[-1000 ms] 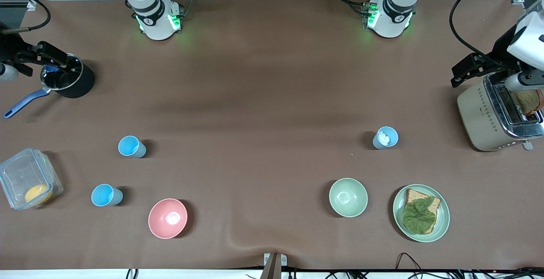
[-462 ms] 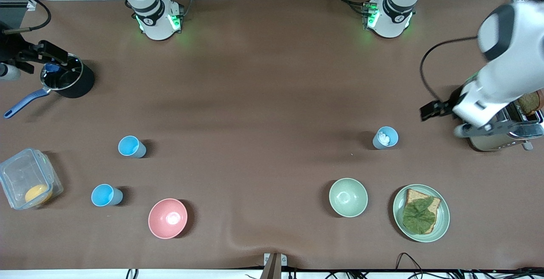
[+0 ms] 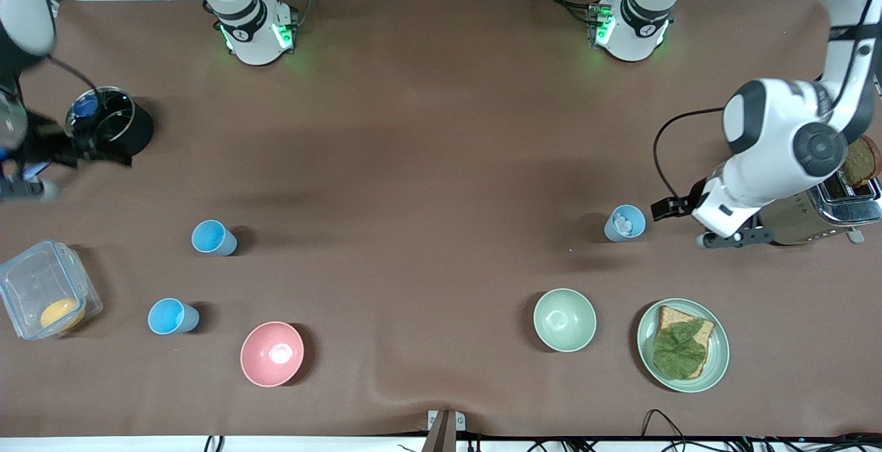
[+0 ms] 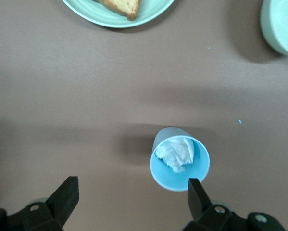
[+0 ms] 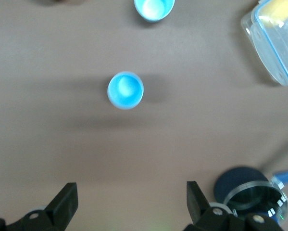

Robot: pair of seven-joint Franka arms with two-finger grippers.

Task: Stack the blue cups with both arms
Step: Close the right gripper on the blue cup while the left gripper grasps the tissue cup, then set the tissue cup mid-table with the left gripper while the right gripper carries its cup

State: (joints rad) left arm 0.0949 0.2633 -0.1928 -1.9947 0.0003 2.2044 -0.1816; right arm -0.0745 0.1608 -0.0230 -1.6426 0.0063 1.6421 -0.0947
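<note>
Three blue cups stand on the brown table. Two are toward the right arm's end: one (image 3: 213,238), and one nearer the front camera (image 3: 172,316). The third blue cup (image 3: 625,223) is toward the left arm's end and has a crumpled white lump inside. My left gripper (image 3: 667,208) is open and empty, beside that cup; in the left wrist view (image 4: 132,197) the cup (image 4: 180,159) sits just off one fingertip (image 4: 195,190). My right gripper (image 3: 96,154) is open and empty over the table by the pot. The right wrist view (image 5: 129,202) shows two cups (image 5: 126,90) (image 5: 154,7) ahead.
A black pot (image 3: 110,125) and a clear lidded box (image 3: 45,297) sit at the right arm's end. A pink bowl (image 3: 272,353), a pale green bowl (image 3: 564,319) and a plate with bread and a leaf (image 3: 682,345) lie near the front. A toaster (image 3: 820,211) stands under the left arm.
The left arm has swung from over the toaster toward the cup with the white lump. The right arm has moved off the pot toward the two cups.
</note>
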